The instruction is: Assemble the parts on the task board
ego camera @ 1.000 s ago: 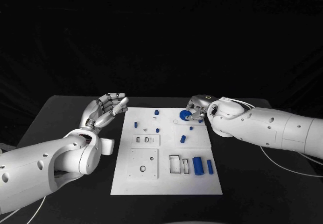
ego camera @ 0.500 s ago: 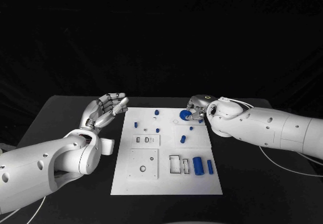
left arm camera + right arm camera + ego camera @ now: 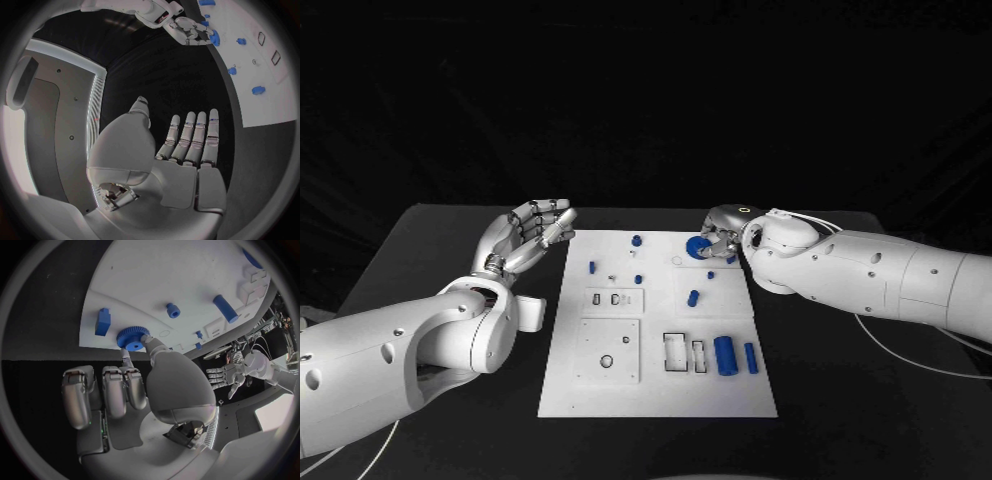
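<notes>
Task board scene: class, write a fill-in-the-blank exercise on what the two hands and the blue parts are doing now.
1. The right hand pinches the blue ____ at the board's far edge.
2. The left hand holds ____.
3. The left hand lies beside the board, over the ____ table.

Missing words: gear; nothing; black

Right hand [image 3: 720, 238] pinches blue gear [image 3: 695, 244] at task board [image 3: 655, 390] far edge; left hand [image 3: 528, 234] open beside board.

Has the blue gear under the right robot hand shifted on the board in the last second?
No. The blue gear sits at the same spot near the task board's far right corner, with the right robot hand pinching it there.
</notes>
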